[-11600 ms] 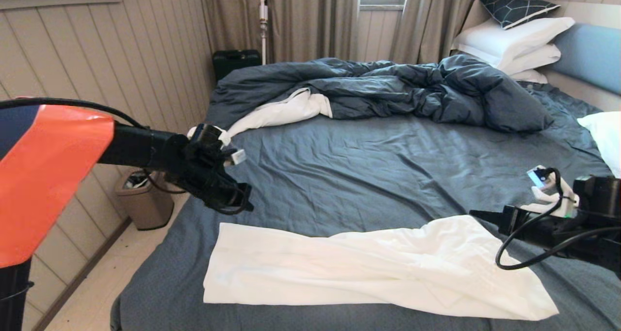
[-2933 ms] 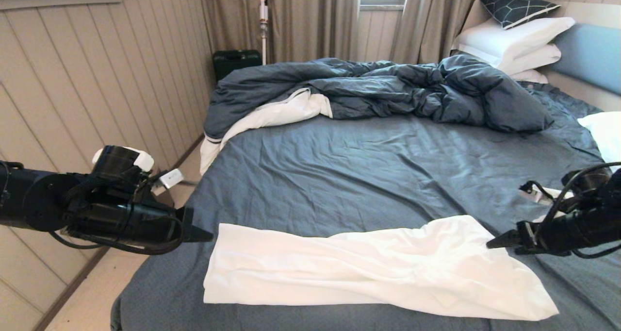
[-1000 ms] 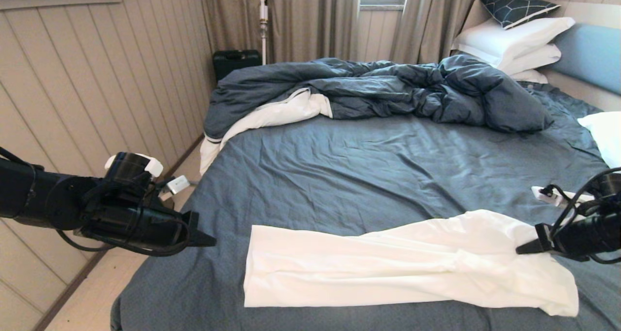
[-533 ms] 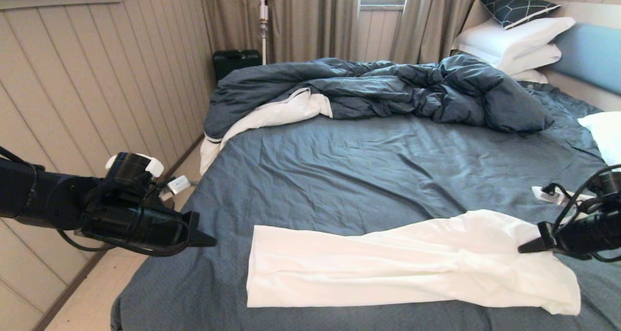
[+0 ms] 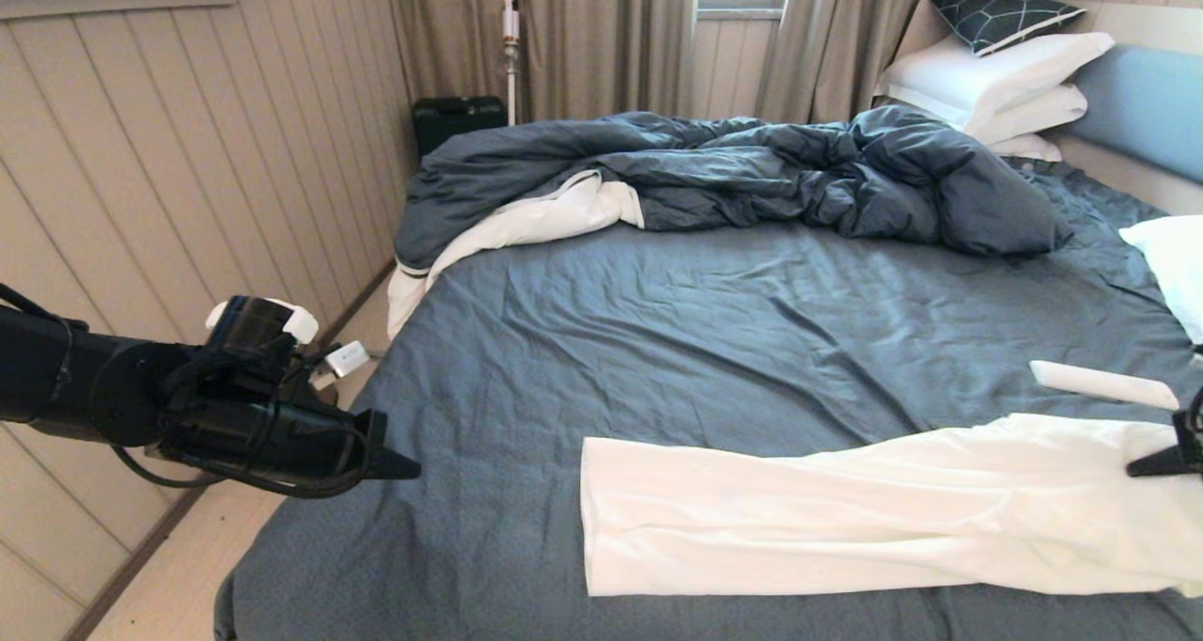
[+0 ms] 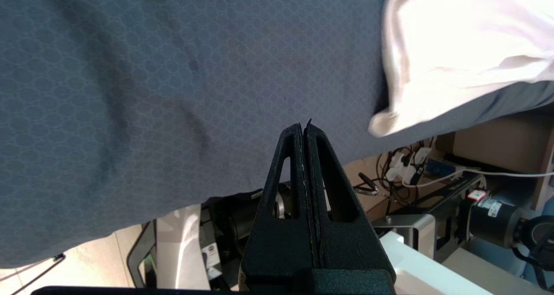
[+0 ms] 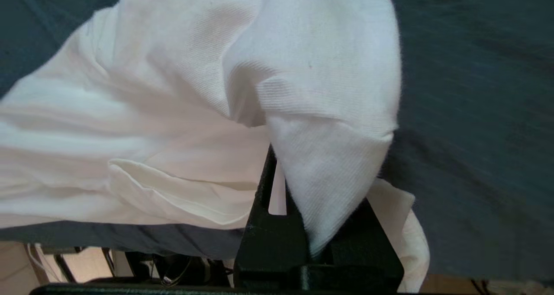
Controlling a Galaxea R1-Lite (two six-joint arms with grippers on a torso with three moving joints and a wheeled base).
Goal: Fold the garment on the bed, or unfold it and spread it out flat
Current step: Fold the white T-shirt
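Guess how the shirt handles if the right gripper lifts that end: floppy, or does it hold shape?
Likely floppy: the shirt drapes and folds over the right gripper shut on it. Probably light: thin cloth, lying in soft creases on the bed. It would probably slide rather than snag, since the sheet looks smooth.

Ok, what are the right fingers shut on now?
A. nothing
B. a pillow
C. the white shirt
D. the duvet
C: in the right wrist view a fold of the shirt is pinched between the fingers of the right gripper, at the shirt's right end.
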